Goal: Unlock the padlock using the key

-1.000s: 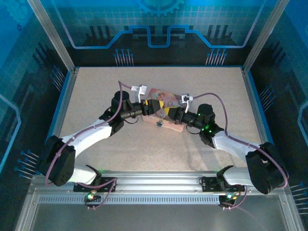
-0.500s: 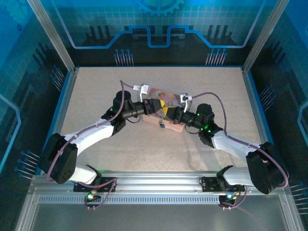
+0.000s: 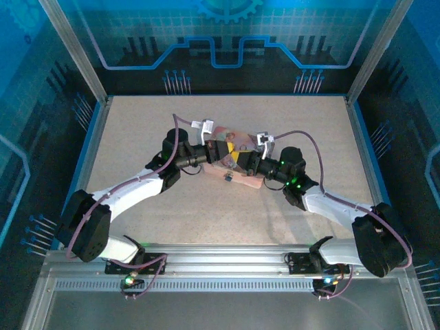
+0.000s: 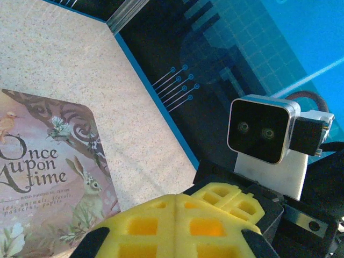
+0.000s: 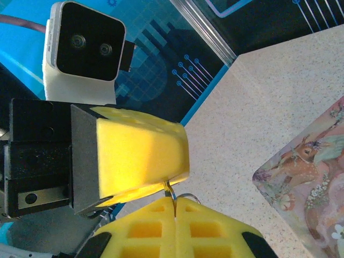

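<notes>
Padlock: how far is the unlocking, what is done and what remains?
Done: the left gripper and right gripper, both shut, meet over the pink tin by the padlock. In hand: the right one pinches a thin metal piece, perhaps the key. Left: the unlocking itself; the padlock is too small to judge.

A speckled beige tabletop [image 3: 137, 130] fills the floor of a boxed enclosure, trimmed by a blue border [image 3: 93, 141] on its left, far and right sides. The far wall [image 3: 220, 34] and both side walls [image 3: 27, 137] are dark blue panels printed with pale circuit lines and a grid. Silver metal posts [image 3: 72, 48] rise at the far corners. A slotted aluminium rail [image 3: 227, 258] runs along the near edge. The light is even and bluish.
</notes>
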You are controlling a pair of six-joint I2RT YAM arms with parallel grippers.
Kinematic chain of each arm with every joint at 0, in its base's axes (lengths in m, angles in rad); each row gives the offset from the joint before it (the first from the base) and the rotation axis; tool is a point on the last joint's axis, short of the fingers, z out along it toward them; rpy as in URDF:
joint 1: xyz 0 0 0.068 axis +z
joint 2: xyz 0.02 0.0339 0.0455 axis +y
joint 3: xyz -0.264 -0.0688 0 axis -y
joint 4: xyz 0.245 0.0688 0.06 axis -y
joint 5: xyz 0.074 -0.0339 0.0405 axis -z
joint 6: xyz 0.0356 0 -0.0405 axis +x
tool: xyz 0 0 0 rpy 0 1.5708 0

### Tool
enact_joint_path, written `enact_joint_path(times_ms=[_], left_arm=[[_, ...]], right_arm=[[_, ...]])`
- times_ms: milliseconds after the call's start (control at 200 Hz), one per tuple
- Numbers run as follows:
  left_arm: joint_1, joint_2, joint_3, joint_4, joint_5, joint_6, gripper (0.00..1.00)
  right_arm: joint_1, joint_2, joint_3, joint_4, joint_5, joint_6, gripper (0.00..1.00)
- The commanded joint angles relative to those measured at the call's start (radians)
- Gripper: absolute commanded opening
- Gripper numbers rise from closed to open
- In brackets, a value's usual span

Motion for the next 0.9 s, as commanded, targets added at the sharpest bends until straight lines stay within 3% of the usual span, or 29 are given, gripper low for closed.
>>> enact_joint_path(times_ms=[0, 180, 360, 555, 895], left_arm=[[-0.007, -0.042, 0.046, -0.059, 0.006, 0.065, 0.0], [-0.006, -0.073, 0.101, -0.19, 0.034, 0.14, 0.0], [-0.006, -0.091, 0.165, -0.314, 0.08, 0.209, 0.0], [-0.005, -0.095, 0.214, -0.392, 0.101, 0.245, 0.0], [-0.006, -0.09, 0.216, -0.382, 0.107, 0.239, 0.0]], right_arm=[[-0.009, -0.021, 0.025, -0.046, -0.04, -0.023, 0.12], [-0.104, -0.056, -0.021, 0.012, -0.175, 0.01, 0.33], [-0.153, -0.072, -0.004, 0.037, -0.303, -0.023, 0.44], [-0.145, -0.024, 0.065, 0.078, -0.373, -0.022, 0.47], [-0.094, 0.044, 0.136, 0.079, -0.365, -0.029, 0.45]])
